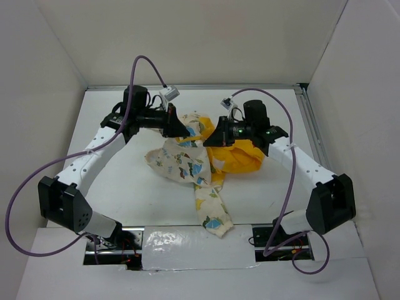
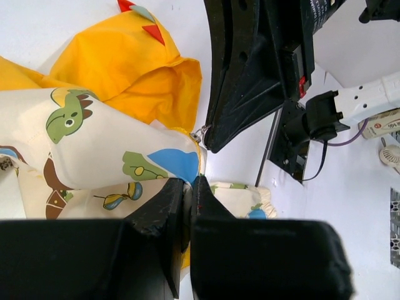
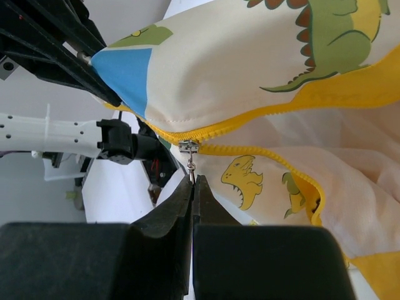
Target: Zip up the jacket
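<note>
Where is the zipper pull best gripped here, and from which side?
Grip the thin pull tab hanging from the slider, coming at its free end, away from the jacket. It dangles clear of the fabric, so narrow fingertips can close on its flat faces. The right tool is shut on it that way.

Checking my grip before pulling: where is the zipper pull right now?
Right wrist view, left of centre: the zipper pull hangs under the jacket's cream panel, its tab pinched in the right gripper.
</note>
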